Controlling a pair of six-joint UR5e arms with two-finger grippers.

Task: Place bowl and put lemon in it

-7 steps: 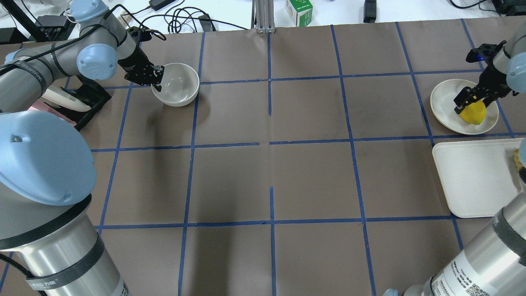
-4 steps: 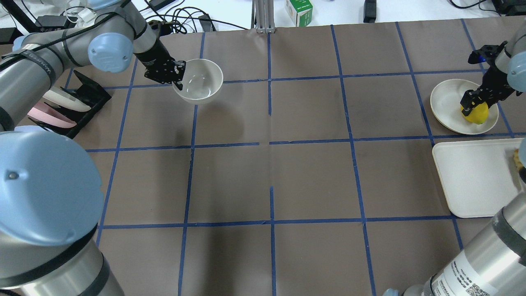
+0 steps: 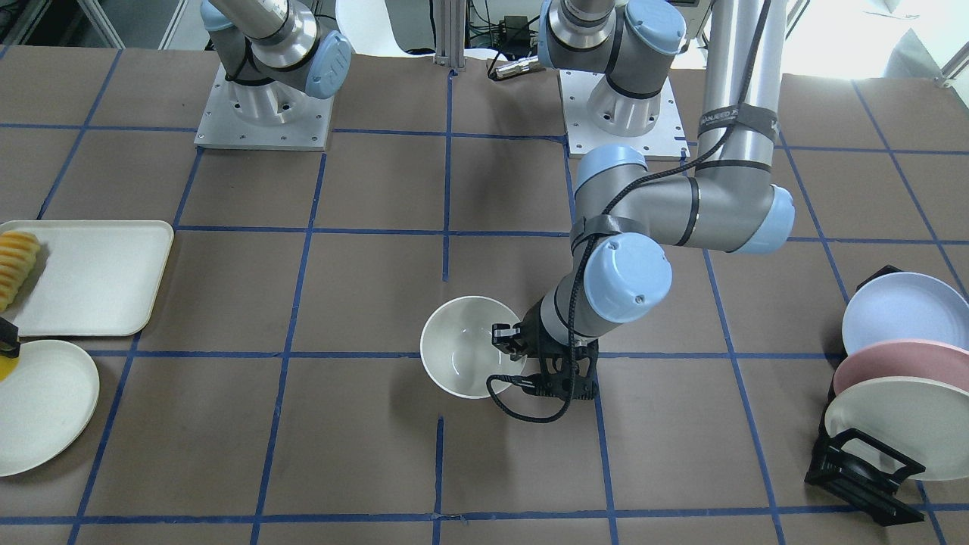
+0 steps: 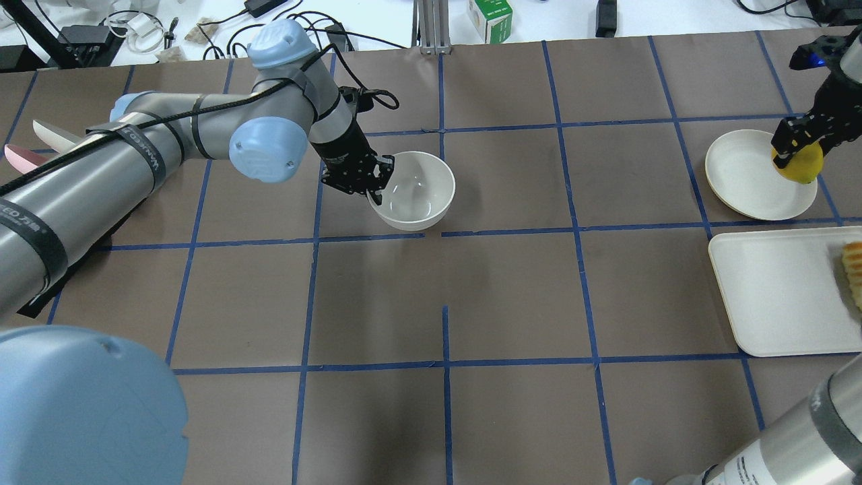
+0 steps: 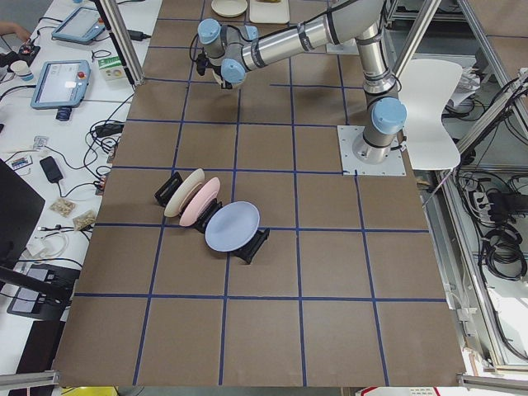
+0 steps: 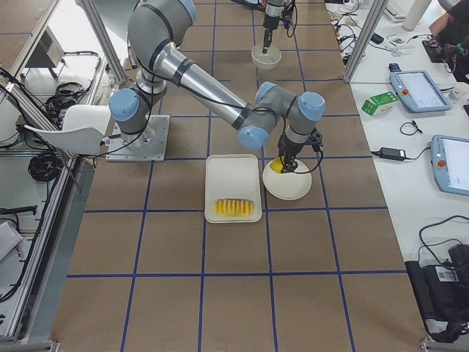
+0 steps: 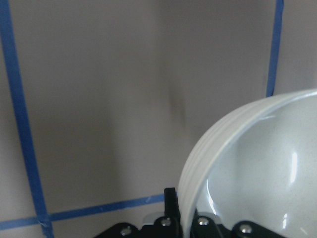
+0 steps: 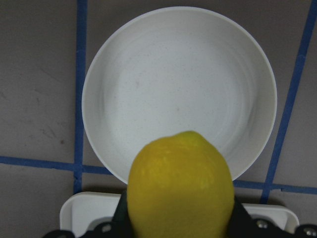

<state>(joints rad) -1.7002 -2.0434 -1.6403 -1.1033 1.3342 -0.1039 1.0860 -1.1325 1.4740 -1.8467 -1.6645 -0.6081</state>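
Observation:
The glossy off-white bowl (image 4: 416, 192) hangs upright by its left rim from my left gripper (image 4: 375, 190), which is shut on the rim, near the table's middle. I cannot tell whether the bowl touches the table. It also shows in the front view (image 3: 463, 347) and fills the left wrist view's right side (image 7: 257, 168). My right gripper (image 4: 794, 156) is shut on the yellow lemon (image 4: 803, 166) and holds it above the flat cream plate (image 4: 744, 176). The lemon fills the bottom of the right wrist view (image 8: 181, 186), with the plate (image 8: 178, 89) below it.
A cream tray (image 4: 774, 296) with ridged yellow sliced food (image 4: 854, 264) lies at the right edge, near the plate. A black rack of pastel plates (image 3: 893, 378) stands at the robot's far left. A green box (image 4: 490, 19) and cables lie beyond the far edge.
My left arm has carried the bowl right, from near the plate rack towards the table's middle. My right gripper has raised the lemon off the plate.

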